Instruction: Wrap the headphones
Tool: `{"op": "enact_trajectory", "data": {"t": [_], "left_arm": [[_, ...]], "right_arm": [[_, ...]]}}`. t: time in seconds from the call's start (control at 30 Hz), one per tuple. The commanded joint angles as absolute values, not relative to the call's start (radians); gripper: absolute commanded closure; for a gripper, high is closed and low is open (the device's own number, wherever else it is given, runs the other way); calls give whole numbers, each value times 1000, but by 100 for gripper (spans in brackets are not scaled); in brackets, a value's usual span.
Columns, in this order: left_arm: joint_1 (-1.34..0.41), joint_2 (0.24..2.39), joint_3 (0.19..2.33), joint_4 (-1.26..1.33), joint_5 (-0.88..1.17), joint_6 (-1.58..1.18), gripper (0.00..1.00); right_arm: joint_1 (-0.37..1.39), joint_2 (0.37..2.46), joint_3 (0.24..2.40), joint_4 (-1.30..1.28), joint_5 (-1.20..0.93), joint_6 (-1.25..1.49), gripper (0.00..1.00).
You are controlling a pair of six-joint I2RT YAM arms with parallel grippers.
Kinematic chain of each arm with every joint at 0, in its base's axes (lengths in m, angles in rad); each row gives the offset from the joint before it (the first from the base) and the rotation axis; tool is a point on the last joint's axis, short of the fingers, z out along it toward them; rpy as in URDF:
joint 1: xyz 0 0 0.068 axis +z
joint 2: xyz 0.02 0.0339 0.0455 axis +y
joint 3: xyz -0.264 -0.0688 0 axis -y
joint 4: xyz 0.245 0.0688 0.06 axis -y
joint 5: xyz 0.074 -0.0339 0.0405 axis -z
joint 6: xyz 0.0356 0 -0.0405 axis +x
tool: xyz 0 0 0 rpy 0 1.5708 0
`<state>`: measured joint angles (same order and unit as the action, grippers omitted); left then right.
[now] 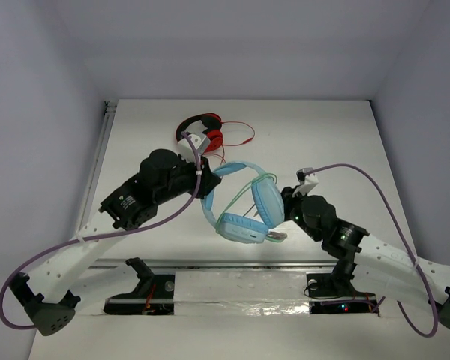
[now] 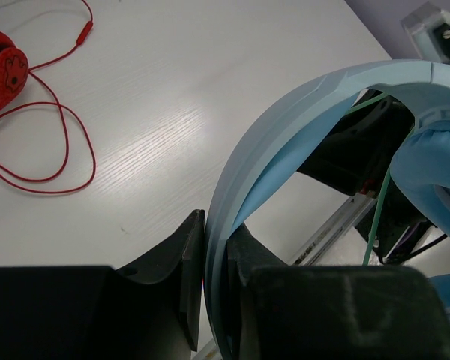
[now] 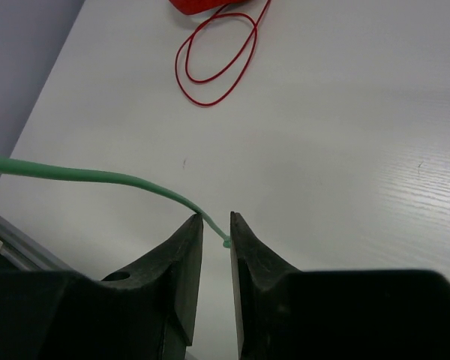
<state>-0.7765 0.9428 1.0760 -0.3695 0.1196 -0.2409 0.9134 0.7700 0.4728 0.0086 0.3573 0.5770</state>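
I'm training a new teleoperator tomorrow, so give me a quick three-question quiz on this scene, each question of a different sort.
1. True or false: the left pincer clamps the red headphones.
2. The right pincer is part open around: A) green cable B) red cable C) an ear cup.
3. Fill in: the left pincer is shut on the light-blue headphones' ____.
Key: 1 false; 2 A; 3 headband.

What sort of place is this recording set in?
Likely a robot lab test cell: a plain white table boxed in by blank grey walls, and just two props, light-blue headphones and red headphones.
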Motion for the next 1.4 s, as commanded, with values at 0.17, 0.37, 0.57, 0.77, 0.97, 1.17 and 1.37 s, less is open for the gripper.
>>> {"op": "enact_trajectory", "data": {"t": [0.17,0.37,0.57,0.77,0.97,1.17,1.37], "left_arm": [[-772,927,1180,-247,183,-321,100],[-772,928,1189,-250,189,-333,100],[-772,933,1192,-244,187,-347,100],[-772,945,1192,-236,203,-353,100],[-762,946,1190,-232,204,-364,100],[-762,940,1209,-238,183,-367,100],[-762,939,1218,-225,183,-376,100]], "right_arm": [[905,818,442,181,344,574,68],[905,848,440,215,330,572,66],[905,845,425,268,268,577,67],[905,848,425,281,242,558,67],[905,856,426,281,248,558,67],[905,851,426,253,261,572,68],[905,851,399,250,242,601,67]]}}
